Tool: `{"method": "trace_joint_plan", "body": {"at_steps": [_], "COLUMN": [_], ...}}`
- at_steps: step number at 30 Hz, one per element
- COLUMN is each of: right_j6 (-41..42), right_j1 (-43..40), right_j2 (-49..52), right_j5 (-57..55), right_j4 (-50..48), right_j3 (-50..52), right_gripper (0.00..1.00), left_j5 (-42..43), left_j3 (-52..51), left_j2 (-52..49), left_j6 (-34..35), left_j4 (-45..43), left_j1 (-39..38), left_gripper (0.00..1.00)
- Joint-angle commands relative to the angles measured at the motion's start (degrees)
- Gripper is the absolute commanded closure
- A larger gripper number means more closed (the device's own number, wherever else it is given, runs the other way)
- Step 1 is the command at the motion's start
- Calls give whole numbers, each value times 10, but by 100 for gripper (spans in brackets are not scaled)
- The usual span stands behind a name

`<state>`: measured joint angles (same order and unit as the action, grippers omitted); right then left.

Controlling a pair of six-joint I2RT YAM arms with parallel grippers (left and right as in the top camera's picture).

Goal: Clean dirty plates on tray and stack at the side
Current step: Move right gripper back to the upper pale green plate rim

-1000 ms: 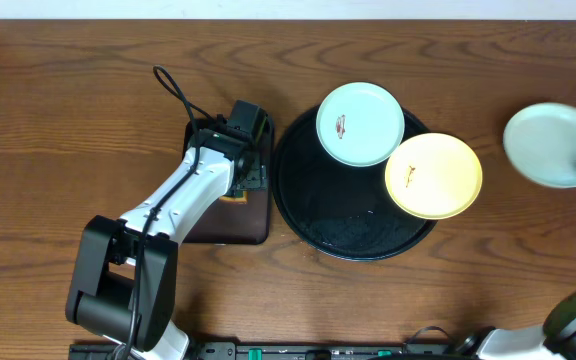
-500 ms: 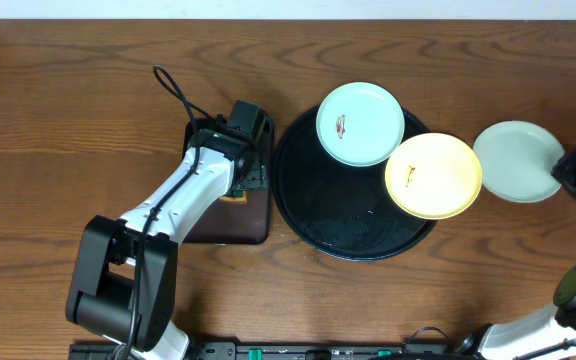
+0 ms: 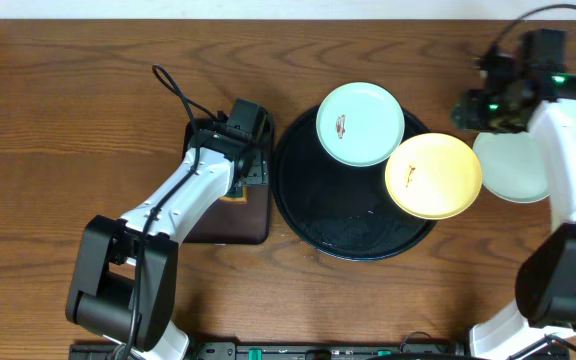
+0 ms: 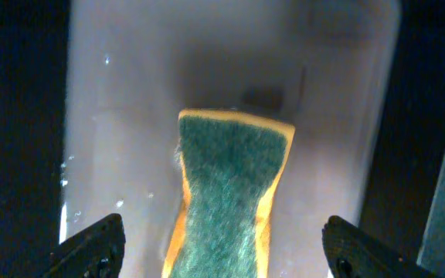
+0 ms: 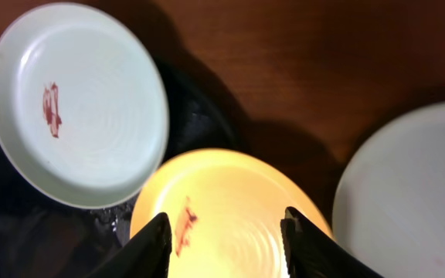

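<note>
- My left gripper [image 4: 226, 249] hangs over the rectangular brown tray [image 3: 230, 226], its jaws spread wide with nothing held between them.
- A sponge [image 4: 234, 177], green scouring face up with a yellow edge, lies in that tray right below the gap between my left fingers; neither finger touches it.
- My right gripper [image 5: 226, 245] is up at the far right side of the table [image 3: 68, 100], jaws parted and empty, hovering above the yellow plate [image 3: 433, 176].
- The round black tray [image 3: 318, 205] sits mid-table, just to the right of the brown tray.
- A mint plate [image 3: 360, 123] rests on the far part of the black tray, a reddish smear left of its centre.
- The yellow plate lies at the tray's right side, reaching out over the rim, with a small reddish smear left of its middle. Its edge meets the mint plate's edge; I cannot tell which overlaps which.
- The second mint plate [image 3: 516, 170] lies flat on the bare table, off the tray, just right of the yellow plate. My right arm covers part of it, and I make out no smear on the part that shows.
</note>
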<state>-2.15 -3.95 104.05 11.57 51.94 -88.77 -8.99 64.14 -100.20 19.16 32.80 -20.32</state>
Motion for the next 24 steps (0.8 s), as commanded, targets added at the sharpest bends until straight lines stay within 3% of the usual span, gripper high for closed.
{"method": "trace_joint_plan", "body": {"at_steps": [1,10,17,20,23,24], "right_j6": [-8,10,11,11,21,25], "right_j1": [45,131,141,141,141,141], "right_j2": [28,84,171,191,190,187], "right_j5": [-45,-136,-137,-137,-137,-137], "right_j4": [-15,-89,-145,-153,-160,-160], "right_j3": [-2,-2,-2,-2,-3,-5], "right_gripper": [49,48,53,64,90,94], "left_j5": [-7,-7,-7,-7,-7,-7], "left_j3": [-31,-82,-89,-89,-89,-89], "left_j2": [2,2,2,2,2,2], "left_j6": [-3,-5,-5,-5,-5,-5], "left_j4": [-21,-83,-96,-96,-96,-96], "left_j1": [0,0,0,0,0,0], "left_gripper": [20,24,24,24,24,24]}}
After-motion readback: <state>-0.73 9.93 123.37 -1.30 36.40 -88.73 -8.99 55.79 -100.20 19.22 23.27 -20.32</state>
